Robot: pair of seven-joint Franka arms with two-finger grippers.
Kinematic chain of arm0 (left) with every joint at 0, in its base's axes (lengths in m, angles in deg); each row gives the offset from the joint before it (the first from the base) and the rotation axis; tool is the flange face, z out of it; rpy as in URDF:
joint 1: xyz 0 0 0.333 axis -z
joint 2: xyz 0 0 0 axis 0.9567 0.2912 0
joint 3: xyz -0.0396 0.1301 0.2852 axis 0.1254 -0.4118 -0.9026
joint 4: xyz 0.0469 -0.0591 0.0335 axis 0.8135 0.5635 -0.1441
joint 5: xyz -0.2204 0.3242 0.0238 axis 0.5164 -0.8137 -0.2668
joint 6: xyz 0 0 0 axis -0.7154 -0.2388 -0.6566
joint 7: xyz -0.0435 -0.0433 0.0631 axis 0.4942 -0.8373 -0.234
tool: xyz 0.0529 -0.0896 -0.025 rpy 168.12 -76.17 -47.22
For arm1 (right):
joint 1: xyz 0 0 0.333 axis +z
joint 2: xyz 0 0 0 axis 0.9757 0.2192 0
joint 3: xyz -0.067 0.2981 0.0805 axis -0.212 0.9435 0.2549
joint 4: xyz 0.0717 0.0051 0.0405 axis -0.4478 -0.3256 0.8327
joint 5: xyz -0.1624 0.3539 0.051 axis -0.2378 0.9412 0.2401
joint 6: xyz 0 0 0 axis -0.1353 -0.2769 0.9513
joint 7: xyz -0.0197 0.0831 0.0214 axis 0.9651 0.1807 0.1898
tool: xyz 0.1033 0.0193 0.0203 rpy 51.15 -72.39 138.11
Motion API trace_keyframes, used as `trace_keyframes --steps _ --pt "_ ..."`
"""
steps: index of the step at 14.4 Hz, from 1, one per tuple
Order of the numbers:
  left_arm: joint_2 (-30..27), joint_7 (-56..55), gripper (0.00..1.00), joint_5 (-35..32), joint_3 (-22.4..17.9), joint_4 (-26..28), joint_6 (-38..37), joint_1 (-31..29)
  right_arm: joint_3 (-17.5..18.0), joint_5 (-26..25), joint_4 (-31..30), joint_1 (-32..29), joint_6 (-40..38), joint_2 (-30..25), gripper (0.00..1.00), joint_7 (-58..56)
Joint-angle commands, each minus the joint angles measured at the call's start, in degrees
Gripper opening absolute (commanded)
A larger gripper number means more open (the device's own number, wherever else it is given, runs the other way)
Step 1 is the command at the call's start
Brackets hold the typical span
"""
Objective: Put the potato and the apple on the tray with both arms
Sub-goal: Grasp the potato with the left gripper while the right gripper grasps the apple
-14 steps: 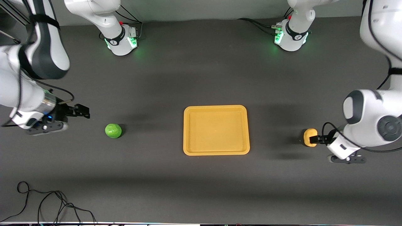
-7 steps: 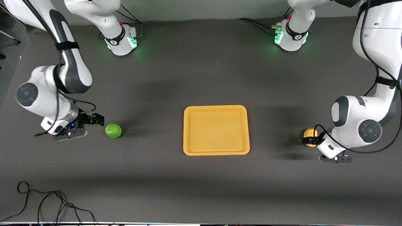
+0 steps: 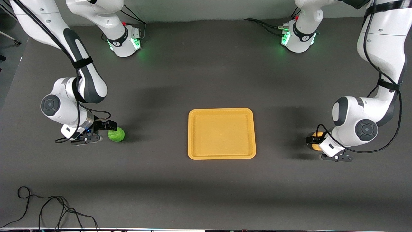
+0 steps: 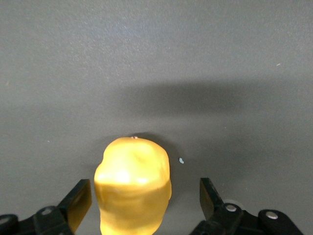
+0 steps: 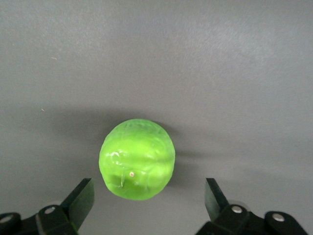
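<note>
Dark tabletop carries the tray at its middle, bare. Toward the right arm's end from the tray lies the apple; toward the left arm's end, the potato. Each sits on the tabletop: the right end effector is still above the apple with spread fingers, the left end effector straddles the potato. The grasp step looks to be in hand; next, the right likely needs to lower and each to close, then lift toward the tray.
</note>
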Motion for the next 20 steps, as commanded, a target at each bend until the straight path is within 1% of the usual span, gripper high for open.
trace_keyframes --steps 1,2,4,6,8,9,10,11,12,13,15,16,18,19,20 --pt "-0.5 -1.1 0.68 -1.1 -0.3 0.9 1.0 0.4 0.1 1.4 0.1 0.3 1.0 0.5 1.0 0.9" --pt "-0.5 -1.2 0.58 -1.1 -0.3 0.9 1.0 0.4 0.2 1.4 0.5 0.3 1.6 1.9 1.0 1.4" --pt "-0.6 -2.4 0.45 -1.1 -0.3 0.6 0.6 0.7 0.4 1.4 0.4 0.6 5.0 4.7 1.0 2.8" --pt "-2.0 -7.7 0.43 -1.1 0.2 0.2 -1.1 2.4 0.4 1.4 0.4 2.3 6.9 6.5 1.0 5.4" --pt "-3.8 -14.6 0.43 -0.7 0.4 -2.7 -6.6 6.0 0.5 1.4 0.5 2.8 6.8 6.4 0.98 6.9" --pt "-3.9 -17.6 0.43 -0.4 0.4 -5.6 -10.6 8.3 0.5 1.3 0.7 2.8 6.5 6.3 0.88 6.9" --pt "-3.6 -20.2 0.43 0.0 0.5 -8.7 -14.5 10.6 0.5 1.3 1.0 2.7 6.3 6.2 0.73 6.9" --pt "-3.2 -22.9 0.43 0.9 0.4 -11.4 -16.5 12.7 0.5 1.3 1.5 2.7 6.2 5.8 0.57 6.7" --pt "-3.0 -24.7 0.43 2.0 0.4 -12.9 -17.0 14.4 0.4 1.0 1.9 2.7 4.6 5.0 0.47 6.5" --pt "-2.3 -26.2 0.43 3.7 0.4 -13.8 -16.4 15.5 0.4 0.8 3.5 2.6 0.5 3.7 0.4 6.5" --pt "0.5 -28.1 0.44 8.1 0.4 -15.3 -15.8 17.4 0.3 0.8 7.8 2.2 -12.1 -0.2 0.36 6.0" --pt "1.6 -29.7 0.44 9.2 0.4 -16.1 -15.1 19.1 -0.1 0.9 8.8 1.9 -15.9 -2.0 0.36 5.4" --pt "3.5 -34.8 0.44 8.7 0.4 -16.4 -12.6 22.3 -0.1 0.9 10.0 1.8 -18.4 -5.1 0.34 4.4" --pt "4.0 -36.3 0.44 8.4 0.4 -16.4 -11.5 23.7 -0.1 0.8 11.6 1.8 -20.8 -5.9 0.34 4.4" --pt "4.3 -37.0 0.44 8.7 0.4 -16.5 -11.2 24.5 -0.1 0.8 13.6 1.9 -25.3 -6.3 0.34 4.7"
